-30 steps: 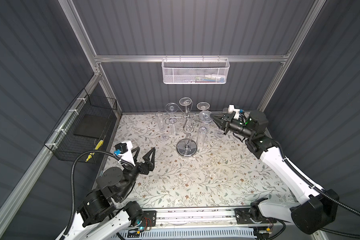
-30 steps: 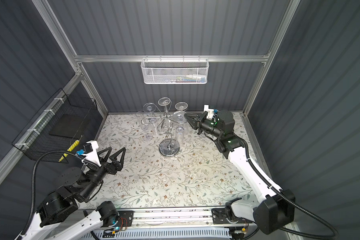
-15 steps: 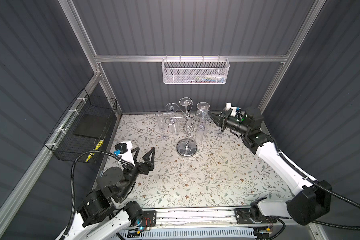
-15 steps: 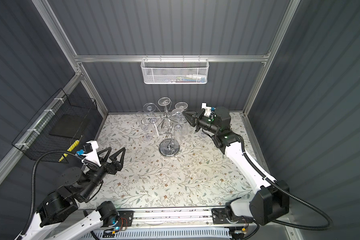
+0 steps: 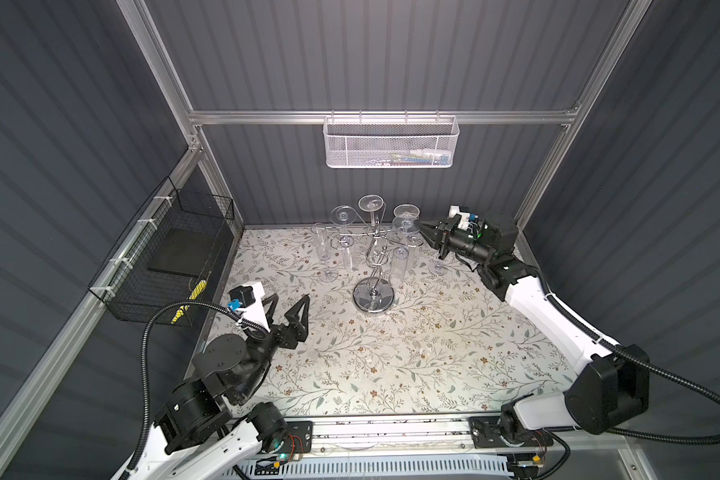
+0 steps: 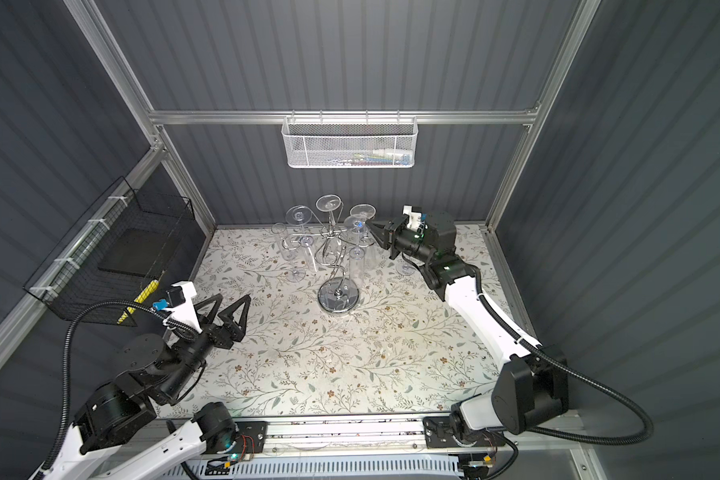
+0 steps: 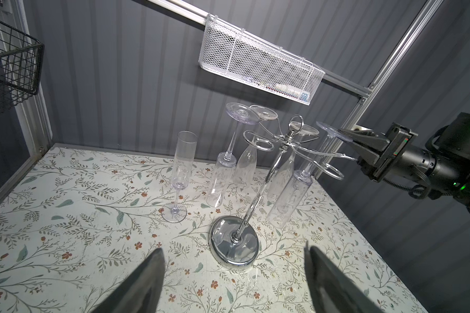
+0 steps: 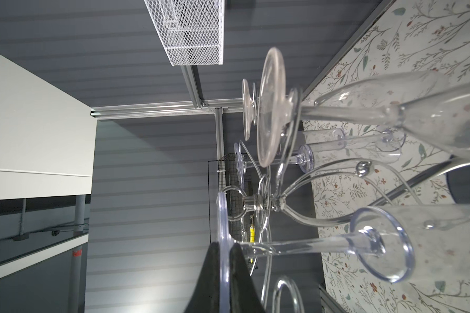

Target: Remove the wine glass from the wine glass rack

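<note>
One wine glass rack (image 5: 373, 297) is standing at the back middle of the floral desk (image 5: 391, 374). It is shiny chrome, with a round mirrored base, a thin central stem and curved wire arms ending in loops. Four clear flutes (image 7: 239, 113) are hanging from it bowl down, their round feet uppermost. A fifth flute (image 5: 320, 246) is standing upright on the desk just left of the rack. Two baskets are hanging on the walls: one white mesh basket (image 5: 391, 145) at the back and one black wire basket (image 5: 163, 257) at the left.

Both top views are showing a further clear round foot (image 5: 438, 268) resting on the desk below the right arm; the left wrist view is not showing it. Only the right wrist view is showing the grip closely. There the right end effector (image 8: 224, 245) is clamping on the rim of the disc foot of the wine glass (image 8: 296, 245). This is one of the four, hanging at the rack's right side beside a wire arm. Whether its stem is sitting inside a loop I cannot tell. The left end effector (image 5: 289, 298) is hovering over the desk's left side, fingers wide apart, holding nothing, well apart from the rack.
</note>
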Robot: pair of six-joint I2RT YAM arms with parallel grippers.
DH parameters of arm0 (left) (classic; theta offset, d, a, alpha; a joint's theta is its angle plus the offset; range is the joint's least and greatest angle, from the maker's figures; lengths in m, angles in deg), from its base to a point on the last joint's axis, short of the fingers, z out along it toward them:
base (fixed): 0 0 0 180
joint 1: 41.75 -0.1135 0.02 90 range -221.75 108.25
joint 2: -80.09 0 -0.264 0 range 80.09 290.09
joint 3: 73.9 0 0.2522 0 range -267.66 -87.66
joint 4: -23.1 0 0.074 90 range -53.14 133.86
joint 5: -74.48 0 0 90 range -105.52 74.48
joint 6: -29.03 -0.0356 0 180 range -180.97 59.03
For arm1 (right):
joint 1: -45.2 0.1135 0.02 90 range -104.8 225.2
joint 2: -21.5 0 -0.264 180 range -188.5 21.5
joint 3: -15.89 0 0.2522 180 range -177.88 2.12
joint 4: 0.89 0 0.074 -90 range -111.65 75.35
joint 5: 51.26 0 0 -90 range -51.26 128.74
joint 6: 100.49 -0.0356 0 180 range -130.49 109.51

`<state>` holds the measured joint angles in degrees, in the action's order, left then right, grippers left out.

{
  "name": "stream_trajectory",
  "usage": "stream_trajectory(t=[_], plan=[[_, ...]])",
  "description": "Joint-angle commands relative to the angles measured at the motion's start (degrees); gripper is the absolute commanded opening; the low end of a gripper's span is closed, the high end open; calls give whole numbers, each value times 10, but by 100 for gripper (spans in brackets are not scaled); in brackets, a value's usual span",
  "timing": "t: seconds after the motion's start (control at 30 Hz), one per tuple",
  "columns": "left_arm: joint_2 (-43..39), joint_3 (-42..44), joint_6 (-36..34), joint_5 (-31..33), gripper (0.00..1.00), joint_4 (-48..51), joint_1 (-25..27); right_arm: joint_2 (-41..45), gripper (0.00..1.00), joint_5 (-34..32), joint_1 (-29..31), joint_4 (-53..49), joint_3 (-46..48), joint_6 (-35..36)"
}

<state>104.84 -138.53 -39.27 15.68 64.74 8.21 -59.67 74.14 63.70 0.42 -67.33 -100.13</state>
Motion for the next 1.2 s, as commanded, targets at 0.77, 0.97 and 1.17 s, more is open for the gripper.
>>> stream_trajectory(t=[0.77, 0.97, 1.17], plan=[[16, -14, 8, -3, 82, -4, 3, 165, 0, -8, -105, -36, 114, 16], [34, -24, 12, -16, 82, -15, 3, 215, 0, 2, -130, -49, 150, 18], [55, -41, 18, -30, 82, -26, 3, 260, 0, 13, -148, -81, 169, 40]])
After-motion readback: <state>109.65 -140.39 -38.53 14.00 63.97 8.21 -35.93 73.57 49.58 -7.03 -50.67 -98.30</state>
